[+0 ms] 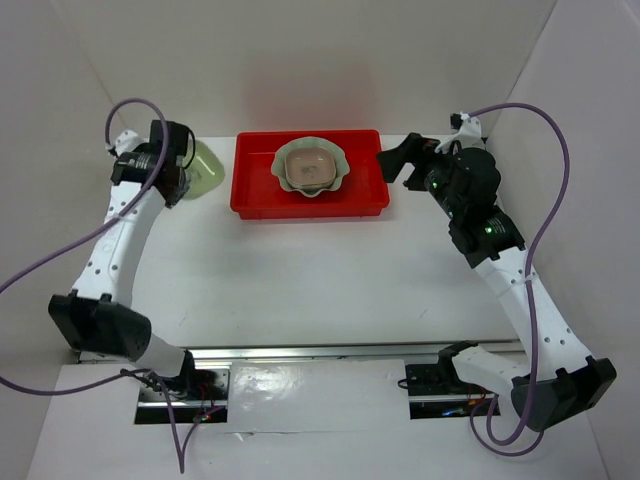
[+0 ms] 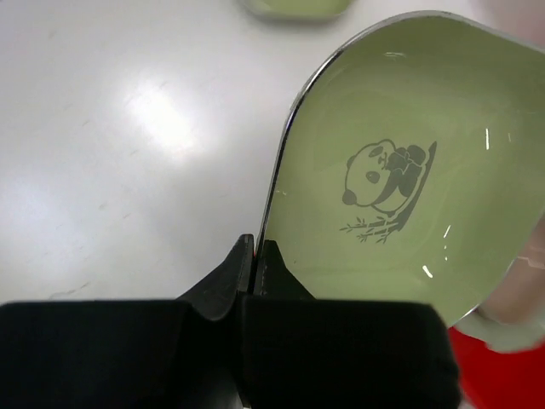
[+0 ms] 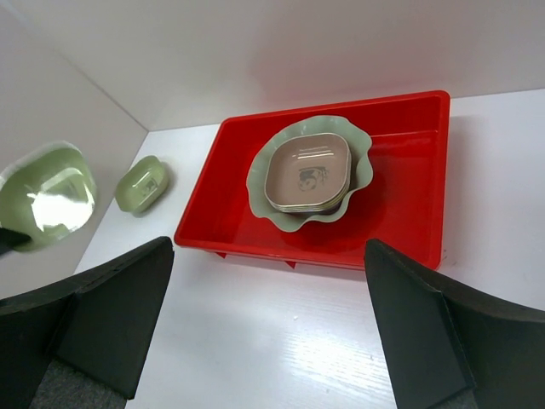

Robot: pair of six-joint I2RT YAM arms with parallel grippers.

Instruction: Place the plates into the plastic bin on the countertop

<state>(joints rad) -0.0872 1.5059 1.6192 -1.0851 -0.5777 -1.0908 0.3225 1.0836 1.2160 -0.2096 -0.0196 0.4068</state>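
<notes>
My left gripper is shut on the rim of a pale-green plate with a panda print, holding it tilted above the countertop. From above, this plate hangs just left of the red plastic bin. In the bin lies the large scalloped green dish with a pinkish-tan dish stacked on top. Another small green dish rests on the countertop by the left wall. My right gripper stands open and holds nothing, right of the bin.
White walls close in the countertop on the left, back and right. The left wall is close behind the left gripper. The right gripper hovers near the bin's right end.
</notes>
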